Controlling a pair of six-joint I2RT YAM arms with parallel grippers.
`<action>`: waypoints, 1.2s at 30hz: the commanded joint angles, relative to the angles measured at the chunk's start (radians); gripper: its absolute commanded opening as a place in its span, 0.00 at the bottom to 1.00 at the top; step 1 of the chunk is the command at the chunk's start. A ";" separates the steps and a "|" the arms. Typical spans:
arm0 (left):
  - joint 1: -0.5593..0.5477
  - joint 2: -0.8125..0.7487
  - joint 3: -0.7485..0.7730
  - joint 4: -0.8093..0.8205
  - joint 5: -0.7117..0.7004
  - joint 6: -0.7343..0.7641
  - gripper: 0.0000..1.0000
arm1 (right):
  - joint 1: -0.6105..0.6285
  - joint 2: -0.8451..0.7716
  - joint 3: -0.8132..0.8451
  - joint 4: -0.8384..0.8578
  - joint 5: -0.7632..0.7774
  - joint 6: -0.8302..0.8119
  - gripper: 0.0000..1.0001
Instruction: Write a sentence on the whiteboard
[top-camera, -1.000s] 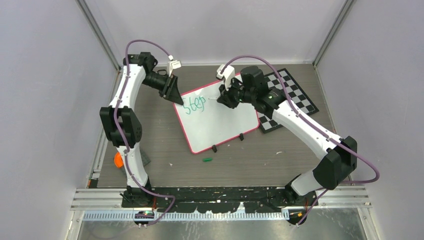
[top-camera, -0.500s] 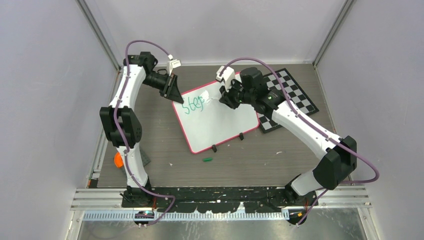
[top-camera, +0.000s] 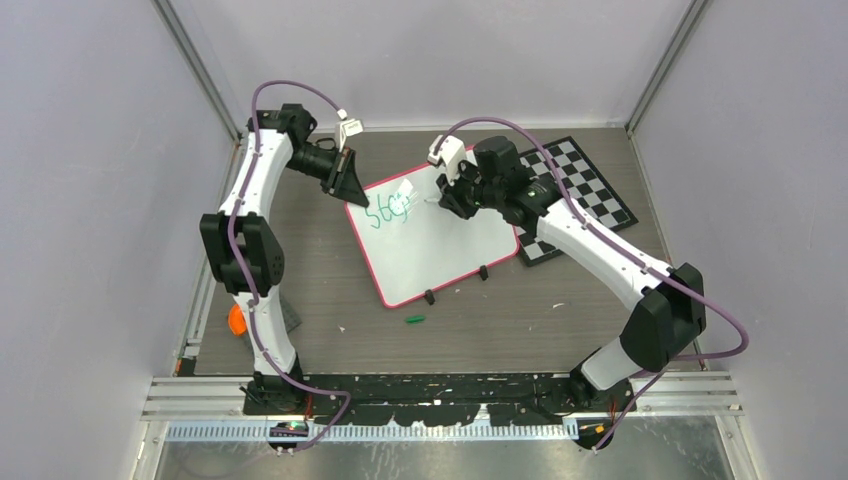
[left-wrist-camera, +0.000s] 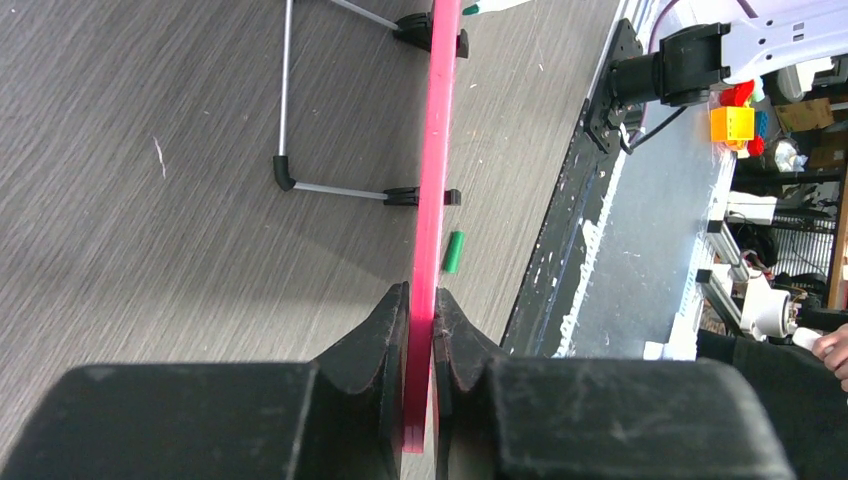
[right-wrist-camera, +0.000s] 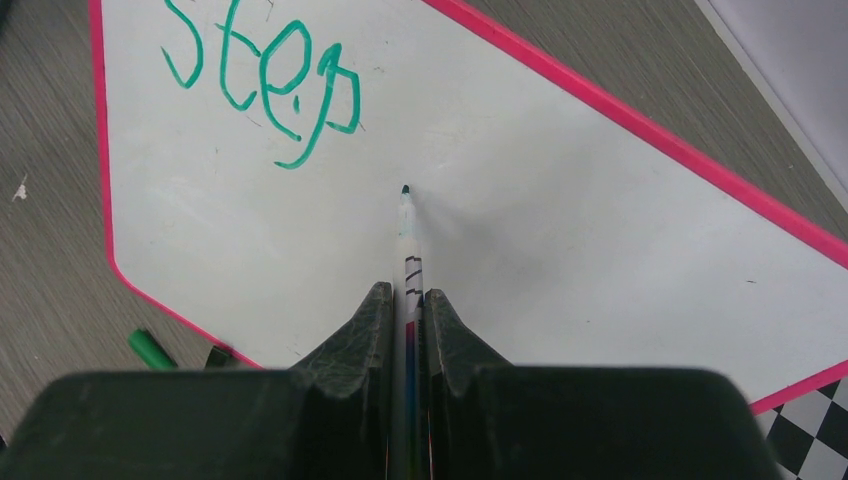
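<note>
On my grey wood-grain table (top-camera: 520, 330) I see the black-and-white checkered board (top-camera: 598, 190) lying at the far right, set askew. A small green cap (top-camera: 415, 319) lies alone on the bare wood towards the near edge. At the left edge an orange object (top-camera: 236, 319) sits just beside a dark grey piece (top-camera: 290, 318). A few white scraps (top-camera: 558, 305) dot the wood

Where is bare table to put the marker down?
Bare table lies between the whiteboard and the near edge, apart from a green cap. Another patch lies between the whiteboard and the left arm. The far side is crowded: left pincer, right pincer with marker, checkerboard.
</note>
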 joint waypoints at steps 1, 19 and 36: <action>0.000 -0.044 -0.012 0.025 0.004 0.002 0.04 | 0.004 0.015 0.054 0.036 0.007 -0.015 0.00; 0.000 -0.046 -0.014 0.021 -0.002 0.013 0.02 | -0.024 0.028 0.067 0.034 0.049 -0.042 0.00; -0.004 -0.045 -0.021 0.019 -0.007 0.022 0.01 | -0.017 0.019 0.053 -0.031 -0.014 -0.068 0.00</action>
